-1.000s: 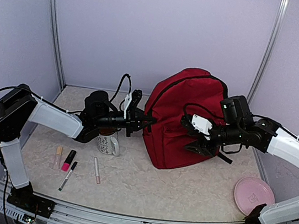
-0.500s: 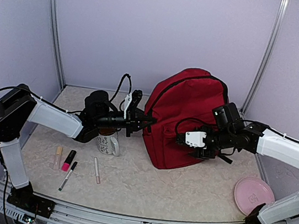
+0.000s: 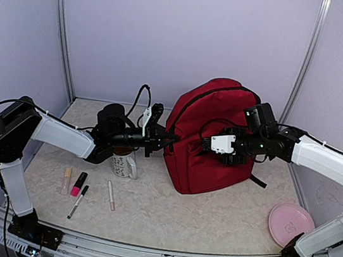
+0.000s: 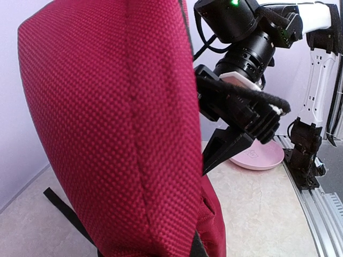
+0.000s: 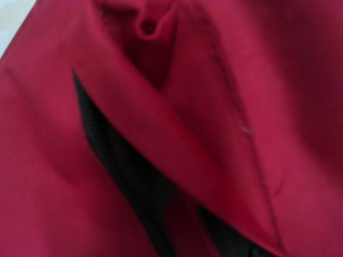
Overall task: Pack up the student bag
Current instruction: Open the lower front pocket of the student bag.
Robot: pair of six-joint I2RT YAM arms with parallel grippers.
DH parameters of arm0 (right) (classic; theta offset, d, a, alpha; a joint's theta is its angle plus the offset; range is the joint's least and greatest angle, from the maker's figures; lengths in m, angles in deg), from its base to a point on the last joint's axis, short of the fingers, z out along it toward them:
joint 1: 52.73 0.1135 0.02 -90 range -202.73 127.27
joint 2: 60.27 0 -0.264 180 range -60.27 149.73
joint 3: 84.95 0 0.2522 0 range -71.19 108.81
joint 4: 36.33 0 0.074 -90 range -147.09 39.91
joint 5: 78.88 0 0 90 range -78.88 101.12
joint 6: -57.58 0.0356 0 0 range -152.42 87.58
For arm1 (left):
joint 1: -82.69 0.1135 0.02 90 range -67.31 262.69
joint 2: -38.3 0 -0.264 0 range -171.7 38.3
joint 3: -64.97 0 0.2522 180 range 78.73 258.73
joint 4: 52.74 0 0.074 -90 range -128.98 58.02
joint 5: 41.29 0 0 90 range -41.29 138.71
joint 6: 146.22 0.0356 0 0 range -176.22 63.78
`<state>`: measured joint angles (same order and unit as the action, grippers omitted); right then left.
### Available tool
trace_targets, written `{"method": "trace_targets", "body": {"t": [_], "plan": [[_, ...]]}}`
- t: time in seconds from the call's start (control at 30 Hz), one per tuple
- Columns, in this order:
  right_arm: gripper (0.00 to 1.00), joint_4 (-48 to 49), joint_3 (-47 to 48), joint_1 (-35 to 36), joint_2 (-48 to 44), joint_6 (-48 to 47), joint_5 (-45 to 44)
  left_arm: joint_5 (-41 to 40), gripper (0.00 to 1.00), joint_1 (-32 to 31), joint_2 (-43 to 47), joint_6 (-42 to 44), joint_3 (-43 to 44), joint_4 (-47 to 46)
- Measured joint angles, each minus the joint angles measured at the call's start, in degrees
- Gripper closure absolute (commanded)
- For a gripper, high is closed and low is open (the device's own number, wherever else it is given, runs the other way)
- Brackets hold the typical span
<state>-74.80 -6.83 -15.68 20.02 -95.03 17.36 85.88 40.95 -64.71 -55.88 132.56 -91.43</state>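
Student bag [image 3: 202,161] stands upright mid-table in top view, left gripper [image 3: 169,138] closed, pinching its side, right gripper [image 3: 210,150] at its front. Left wrist view: right jaws wide apart. Right wrist view: dark slit [image 5: 123,176] gapes close; better enter slowly, fabric taut.

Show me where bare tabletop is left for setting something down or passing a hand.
Widest bare patch: the table at its front middle, between the student bag behind, the pens to the left and the pink plate to the right. Crowded: around the mug, where the left hand reaches the bag, and at the bag's front by the right hand.
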Motion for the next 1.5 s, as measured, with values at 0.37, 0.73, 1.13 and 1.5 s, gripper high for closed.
{"method": "trace_targets", "body": {"t": [0.37,0.73,1.13,1.5], "plan": [[0.32,-8.98,5.7,-0.11,8.57,-2.43,0.02,-0.72,1.0,-0.07,0.04,0.37,0.0,0.42],[0.61,-13.05,6.78,1.64,14.67,-0.85,1.66,-0.72,1.0,-0.48,0.04,1.49,0.0,1.55],[0.62,-23.23,5.42,7.15,9.38,8.26,-0.09,-0.09,1.0,-0.85,0.09,1.57,0.0,1.62],[0.59,-31.54,7.52,12.66,4.26,16.37,0.09,0.52,1.0,-1.05,0.11,1.68,0.0,1.6]]}}
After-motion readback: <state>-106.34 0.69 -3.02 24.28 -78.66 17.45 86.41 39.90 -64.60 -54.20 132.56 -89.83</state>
